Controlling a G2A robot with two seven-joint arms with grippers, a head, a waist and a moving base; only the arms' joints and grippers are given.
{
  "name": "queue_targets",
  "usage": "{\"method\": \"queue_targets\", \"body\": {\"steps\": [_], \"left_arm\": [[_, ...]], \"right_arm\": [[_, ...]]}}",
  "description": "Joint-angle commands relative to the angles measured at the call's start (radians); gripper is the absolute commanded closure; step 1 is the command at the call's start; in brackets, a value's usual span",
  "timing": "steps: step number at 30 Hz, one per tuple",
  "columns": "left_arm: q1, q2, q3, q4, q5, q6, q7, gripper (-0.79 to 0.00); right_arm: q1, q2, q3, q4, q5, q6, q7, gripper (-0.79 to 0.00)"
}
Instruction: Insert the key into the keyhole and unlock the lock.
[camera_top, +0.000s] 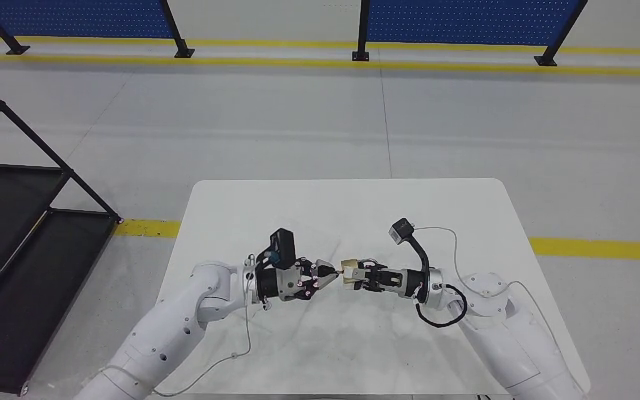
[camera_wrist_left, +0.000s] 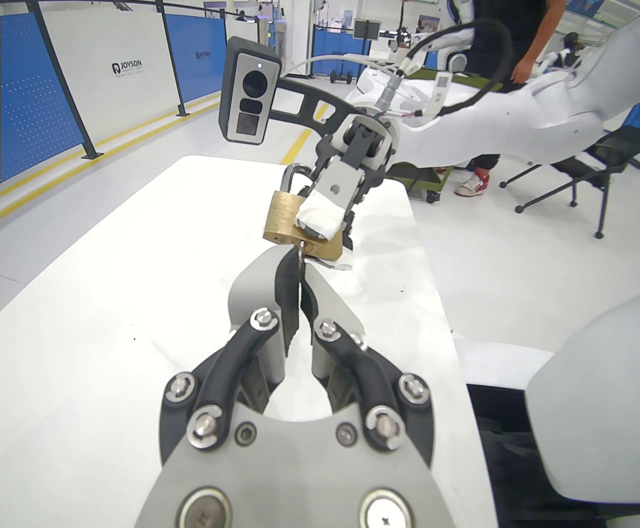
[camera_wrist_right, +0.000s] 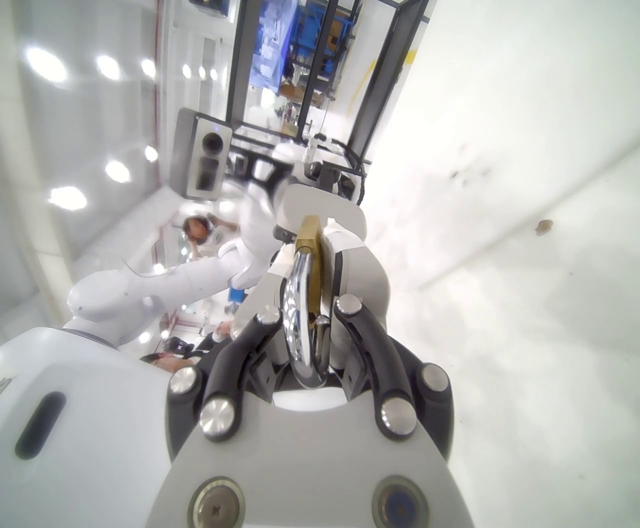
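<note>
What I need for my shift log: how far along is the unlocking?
Done: the right gripper clamps the lock, and the left gripper pinches the key. In hand: the key tip meets the lock's underside; depth unclear. Left: turning it; the shackle looks closed.

White glossy arm shells (camera_top: 175, 335), black cables (camera_top: 441, 318) looped at wrists. The left end effector (camera_wrist_left: 299, 262): grey plate, black curved links, silver screws, black ribbed pads (camera_wrist_left: 287, 295). The right end effector (camera_wrist_right: 314, 250): same build, white-taped fingertips (camera_wrist_left: 320, 218). Grey-faced wrist cameras (camera_wrist_left: 248, 97) on black brackets.
</note>
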Motion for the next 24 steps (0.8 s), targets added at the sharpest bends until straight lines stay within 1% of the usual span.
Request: {"method": "queue_targets", "body": {"steps": [1, 13, 24], "left_arm": [[0.01, 0.0, -0.005, -0.007, 0.012, 0.011, 0.019, 0.0], [0.034, -0.002, -0.021, -0.022, 0.059, 0.02, 0.06, 0.0], [0.043, -0.004, -0.035, -0.034, 0.081, 0.03, 0.064, 0.0]], "right_arm": [[0.0, 0.0, 0.0, 0.0, 0.0, 0.0, 0.0, 0.0], [0.0, 0.0, 0.0, 0.0, 0.0, 0.0, 0.0, 0.0], [0.0, 0.0, 0.0, 0.0, 0.0, 0.0, 0.0, 0.0]]}}
